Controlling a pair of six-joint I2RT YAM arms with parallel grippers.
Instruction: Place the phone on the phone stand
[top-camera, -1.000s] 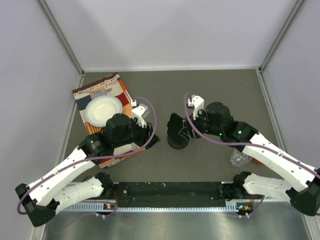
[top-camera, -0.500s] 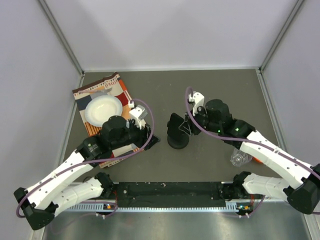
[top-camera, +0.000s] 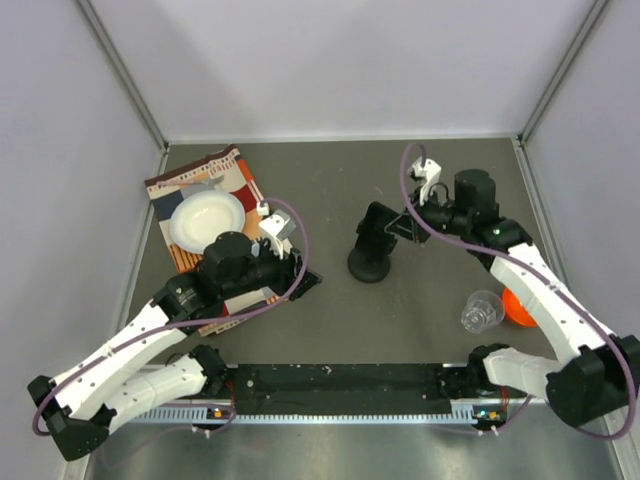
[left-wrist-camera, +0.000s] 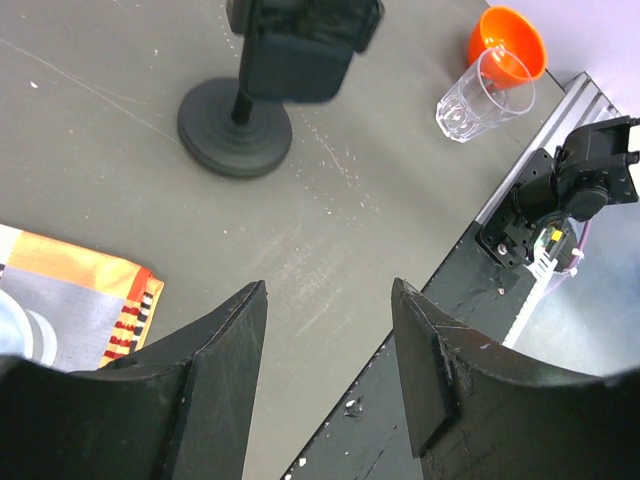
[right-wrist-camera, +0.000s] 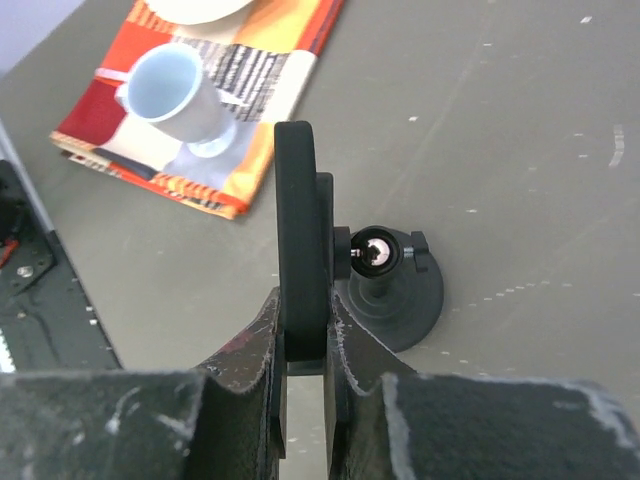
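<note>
The phone (top-camera: 374, 231) is a thin black slab standing on edge against the top of the phone stand (top-camera: 369, 267), a black disc base with a short post. In the right wrist view the phone (right-wrist-camera: 298, 215) shows edge-on, right beside the stand's ball joint (right-wrist-camera: 375, 253). My right gripper (right-wrist-camera: 302, 305) is shut on the phone's near end, a finger pressed against each face. From the left wrist, the phone (left-wrist-camera: 298, 60) sits over the stand's base (left-wrist-camera: 235, 130). Over the table my left gripper (left-wrist-camera: 328, 295) hangs open and holds nothing.
An orange-checked cloth (top-camera: 232, 178) at the left carries a white plate (top-camera: 207, 218) and a white cup (right-wrist-camera: 180, 90). A clear glass (top-camera: 482, 310) and an orange bowl (top-camera: 520, 306) stand at the front right. A black rail (top-camera: 340, 380) runs along the near edge.
My right gripper has shut on the phone, and the right arm swung to the right and back. The stand with the phone shifted a little right and away. The left arm has barely moved.
</note>
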